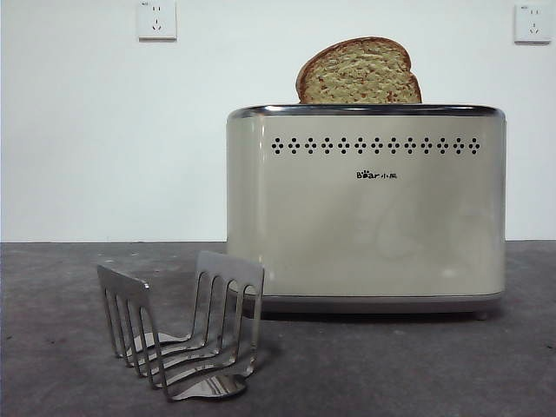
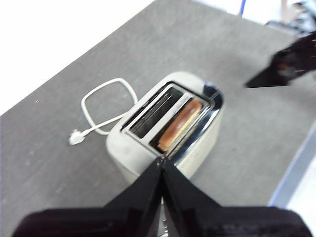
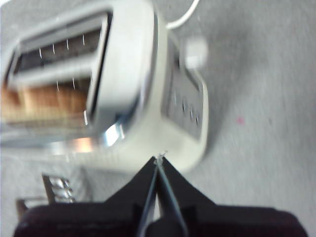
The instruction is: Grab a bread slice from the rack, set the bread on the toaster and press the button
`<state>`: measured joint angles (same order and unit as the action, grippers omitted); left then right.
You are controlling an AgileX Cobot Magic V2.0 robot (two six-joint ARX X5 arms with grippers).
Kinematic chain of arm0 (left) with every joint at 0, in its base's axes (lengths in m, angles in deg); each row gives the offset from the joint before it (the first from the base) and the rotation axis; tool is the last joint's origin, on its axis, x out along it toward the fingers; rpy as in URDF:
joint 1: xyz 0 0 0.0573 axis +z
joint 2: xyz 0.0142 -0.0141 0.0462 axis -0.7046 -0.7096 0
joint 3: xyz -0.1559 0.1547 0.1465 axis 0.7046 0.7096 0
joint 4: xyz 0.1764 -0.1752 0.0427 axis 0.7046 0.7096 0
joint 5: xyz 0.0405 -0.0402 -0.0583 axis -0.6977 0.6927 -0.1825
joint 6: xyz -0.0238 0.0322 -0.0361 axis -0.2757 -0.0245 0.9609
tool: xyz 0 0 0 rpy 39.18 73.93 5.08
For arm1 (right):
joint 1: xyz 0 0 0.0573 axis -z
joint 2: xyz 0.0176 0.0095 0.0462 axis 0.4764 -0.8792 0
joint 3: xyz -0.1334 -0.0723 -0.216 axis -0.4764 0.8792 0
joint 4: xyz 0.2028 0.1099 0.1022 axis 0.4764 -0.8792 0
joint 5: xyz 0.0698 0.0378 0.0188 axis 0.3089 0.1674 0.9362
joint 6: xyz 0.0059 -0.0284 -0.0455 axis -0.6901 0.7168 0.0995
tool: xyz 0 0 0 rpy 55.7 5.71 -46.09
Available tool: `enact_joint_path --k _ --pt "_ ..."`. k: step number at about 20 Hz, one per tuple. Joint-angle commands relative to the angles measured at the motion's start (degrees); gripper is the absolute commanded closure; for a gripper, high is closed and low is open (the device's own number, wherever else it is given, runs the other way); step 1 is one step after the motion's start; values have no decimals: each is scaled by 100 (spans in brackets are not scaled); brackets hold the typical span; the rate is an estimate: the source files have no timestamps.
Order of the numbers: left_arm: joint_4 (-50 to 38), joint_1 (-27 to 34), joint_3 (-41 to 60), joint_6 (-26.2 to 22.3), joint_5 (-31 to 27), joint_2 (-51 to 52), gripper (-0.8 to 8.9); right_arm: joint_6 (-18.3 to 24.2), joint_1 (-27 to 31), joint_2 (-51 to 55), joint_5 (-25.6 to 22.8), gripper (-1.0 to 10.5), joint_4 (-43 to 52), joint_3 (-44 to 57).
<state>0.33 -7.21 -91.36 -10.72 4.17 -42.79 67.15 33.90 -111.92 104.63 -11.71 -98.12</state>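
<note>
The cream toaster (image 1: 365,217) stands right of centre, and the slice of bread (image 1: 358,74) pokes upright out of its top. In the left wrist view the bread (image 2: 180,123) sits in one slot of the toaster (image 2: 168,128), while the other slot is empty. My left gripper (image 2: 162,160) hovers shut above the toaster, holding nothing. My right gripper (image 3: 159,159) is shut and empty, just off the toaster's end panel with its row of buttons (image 3: 190,108) and white lever (image 3: 196,54). The steel rack (image 1: 182,334) stands empty at the front left. Neither arm shows in the front view.
A white power cord (image 2: 103,108) loops behind the toaster and ends in a plug (image 2: 76,138) on the grey tabletop. The right arm's dark tip (image 2: 286,64) shows beyond the toaster in the left wrist view. Two wall sockets (image 1: 156,19) sit on the white wall.
</note>
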Motion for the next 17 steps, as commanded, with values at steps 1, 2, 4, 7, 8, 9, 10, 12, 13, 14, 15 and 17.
enact_joint_path --k 1,2,4,7,8,9,10,12,13,14,15,17 --pt "-13 9 140 155 273 299 822 136 111 -863 369 952 42 -638" --pt "-13 9 262 164 267 428 822 133 149 -1207 546 952 42 -876" --pt "-13 9 817 310 249 800 822 129 221 -1937 962 952 37 -1346" --pt "-15 9 1862 662 243 1388 822 129 365 -2841 1720 952 17 -1825" --pt "-15 9 2096 780 225 1506 822 129 365 -3038 1856 952 11 -1926" --pt "-15 9 2343 894 177 1641 822 131 365 -3265 1882 952 17 -2031" --pt "-15 9 2520 966 92 1722 822 131 365 -3434 1882 952 11 -2109" --pt "-15 9 2861 1163 9 1871 822 160 363 -3757 1895 952 0 -2232" --pt "-15 9 2992 1276 11 1928 822 190 363 -3860 1906 952 -4 -2262" --pt "-15 9 3102 1355 9 1969 822 238 363 -3932 1906 952 -9 -2269" --pt "-15 9 3193 1416 -2 2002 822 273 363 -3982 1893 952 -13 -2269" --pt "-15 9 3368 1469 -120 2037 822 291 367 -4074 1884 952 -11 -2269"
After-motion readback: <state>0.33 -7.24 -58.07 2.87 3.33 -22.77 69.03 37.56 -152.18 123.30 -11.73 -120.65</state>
